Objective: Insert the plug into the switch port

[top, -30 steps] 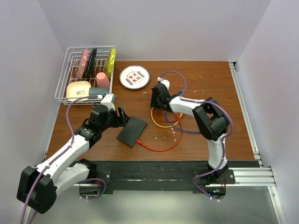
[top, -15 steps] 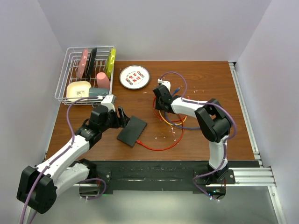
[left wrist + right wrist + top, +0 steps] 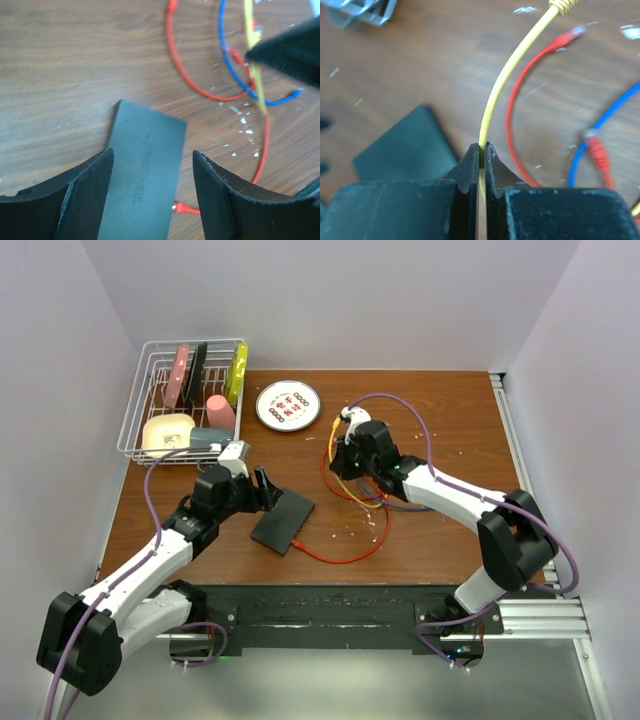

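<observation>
The switch is a flat matte-black box lying on the wooden table. It also shows in the left wrist view. My left gripper is open, and in its wrist view its fingers straddle the switch from above without touching it. A red plug lies at the switch's long edge. My right gripper is shut on a yellow cable right of the switch. The cable's yellow plug hangs free beyond the jaws.
Red cable, blue cable and yellow cable lie looped under the right gripper. A round white plate sits behind them. A wire dish rack with several items stands at the back left.
The right arm has stretched out, its elbow swinging right and down. Its gripper has shifted slightly right with the yellow cable pulled up. The left arm has barely moved.
</observation>
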Tool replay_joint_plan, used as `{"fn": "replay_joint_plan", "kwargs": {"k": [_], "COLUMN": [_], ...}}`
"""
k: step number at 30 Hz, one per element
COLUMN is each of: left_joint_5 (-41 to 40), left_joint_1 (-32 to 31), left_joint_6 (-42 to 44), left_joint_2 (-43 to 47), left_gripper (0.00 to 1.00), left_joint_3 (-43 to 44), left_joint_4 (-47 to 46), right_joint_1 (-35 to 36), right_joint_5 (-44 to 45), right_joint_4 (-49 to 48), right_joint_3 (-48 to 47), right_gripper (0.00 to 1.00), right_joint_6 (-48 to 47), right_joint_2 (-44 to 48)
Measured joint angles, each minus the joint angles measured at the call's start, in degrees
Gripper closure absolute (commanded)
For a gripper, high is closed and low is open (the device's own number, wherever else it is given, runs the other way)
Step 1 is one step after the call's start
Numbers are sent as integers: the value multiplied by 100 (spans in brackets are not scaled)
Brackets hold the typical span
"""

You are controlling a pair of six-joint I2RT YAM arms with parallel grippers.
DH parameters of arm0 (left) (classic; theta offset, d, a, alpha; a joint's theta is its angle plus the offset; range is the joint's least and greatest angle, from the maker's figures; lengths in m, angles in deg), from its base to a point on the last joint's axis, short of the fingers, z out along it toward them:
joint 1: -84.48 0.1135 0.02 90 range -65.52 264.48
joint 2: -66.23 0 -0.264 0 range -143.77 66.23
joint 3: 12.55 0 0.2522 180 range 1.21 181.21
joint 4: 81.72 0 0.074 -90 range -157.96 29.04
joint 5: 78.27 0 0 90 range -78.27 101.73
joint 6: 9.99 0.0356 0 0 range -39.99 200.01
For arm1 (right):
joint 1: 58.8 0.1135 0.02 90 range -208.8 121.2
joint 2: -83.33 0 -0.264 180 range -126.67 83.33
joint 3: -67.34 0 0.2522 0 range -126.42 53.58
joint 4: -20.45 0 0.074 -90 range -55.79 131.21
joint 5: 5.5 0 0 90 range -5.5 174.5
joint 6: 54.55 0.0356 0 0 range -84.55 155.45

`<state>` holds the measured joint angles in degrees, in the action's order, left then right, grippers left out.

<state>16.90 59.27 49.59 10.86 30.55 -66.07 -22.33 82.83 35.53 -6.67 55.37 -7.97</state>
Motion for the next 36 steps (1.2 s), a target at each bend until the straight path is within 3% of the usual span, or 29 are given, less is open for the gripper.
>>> {"fn": "replay_joint_plan", "kwargs": {"k": [14, 27, 36], "left_joint_5": [1128, 1891, 1366], "left_joint_1": [0, 0, 0], "left_joint_6": [-393, -973, -892], "left_joint_2": [-446, -839, -1589], "left_gripper": [33, 35, 40], "left_joint_3": [-2, -9, 769], "left_joint_4": [-1541, -2887, -2004], "right_joint_1": [216, 295, 608], "right_joint_5": [-2011, -2752, -2463], "right_joint_4": [-874, -1137, -1043], "right_joint_3": [1373, 1585, 1589], "right_gripper": [100, 100, 100], "right_joint_6": [-551, -761, -920], "right_joint_2": [1165, 1379, 1408]}}
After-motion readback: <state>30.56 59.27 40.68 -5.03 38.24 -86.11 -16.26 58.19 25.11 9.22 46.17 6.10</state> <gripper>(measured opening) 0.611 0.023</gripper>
